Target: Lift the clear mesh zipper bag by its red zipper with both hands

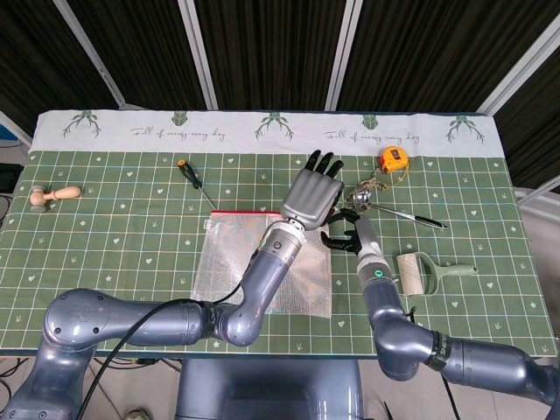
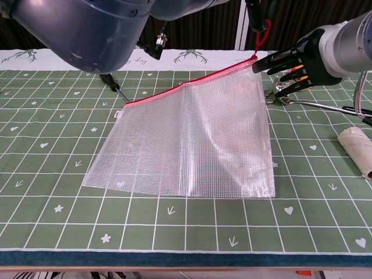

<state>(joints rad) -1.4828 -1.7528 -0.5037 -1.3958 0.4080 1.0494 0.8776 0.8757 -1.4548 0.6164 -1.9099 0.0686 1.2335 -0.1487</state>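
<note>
The clear mesh zipper bag (image 2: 192,133) lies on the green mat with its far right corner lifted. Its red zipper (image 2: 186,84) runs along the far edge, and the same zipper (image 1: 236,213) shows in the head view. My left hand (image 1: 313,188) holds the red pull loop (image 2: 263,29) from above that corner; only its fingers (image 2: 254,13) show at the top of the chest view. My right hand (image 2: 299,57) hovers just right of the raised corner with fingers spread and nothing in them. In the head view that right hand (image 1: 344,233) sits beside the left wrist.
A screwdriver (image 1: 194,178) lies behind the bag on the left. A spoon with keys (image 2: 285,90), a tape measure (image 1: 394,158) and a lint roller (image 2: 356,148) lie to the right. A wooden mallet (image 1: 52,195) sits far left.
</note>
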